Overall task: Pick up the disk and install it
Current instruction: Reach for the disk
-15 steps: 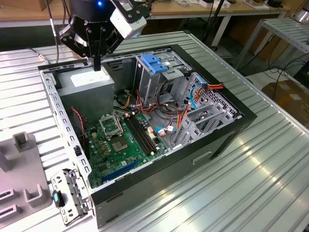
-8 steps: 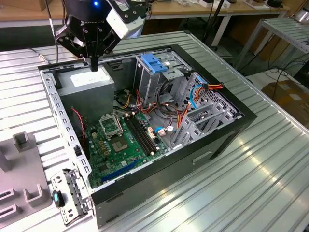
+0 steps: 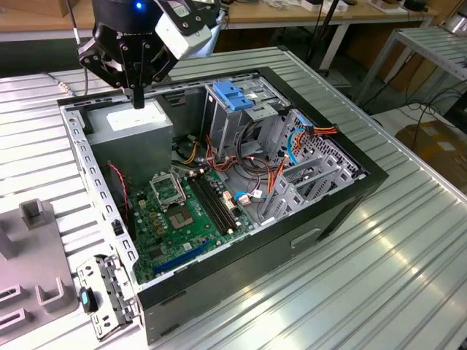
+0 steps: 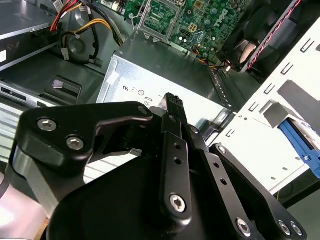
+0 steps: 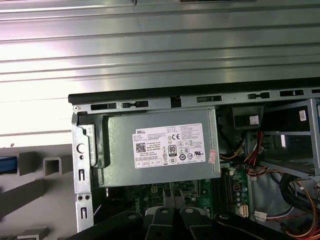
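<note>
My gripper (image 3: 139, 100) hangs over the grey power-supply box (image 3: 135, 124) at the back corner of the open computer case (image 3: 343, 197), on the exterior view's left. Its black fingers (image 4: 174, 107) are pressed together with nothing between them. The box's white label (image 5: 169, 146) lies just below the gripper in the first wrist view. Past the case's perforated wall (image 4: 260, 145), a blue rail with a little silver metal (image 4: 299, 142) looks like an edge of the disk; the rest of it is hidden. The grey drive cage with its blue latch (image 3: 232, 95) stands at the case's back.
The motherboard (image 3: 182, 211) and bundles of coloured cables (image 3: 255, 168) lie inside the case. A grey fixture (image 3: 33, 240) and a loose metal bracket (image 3: 106, 292) sit outside it on the exterior view's left. Ribbed metal tabletop (image 3: 365, 292) surrounds the case.
</note>
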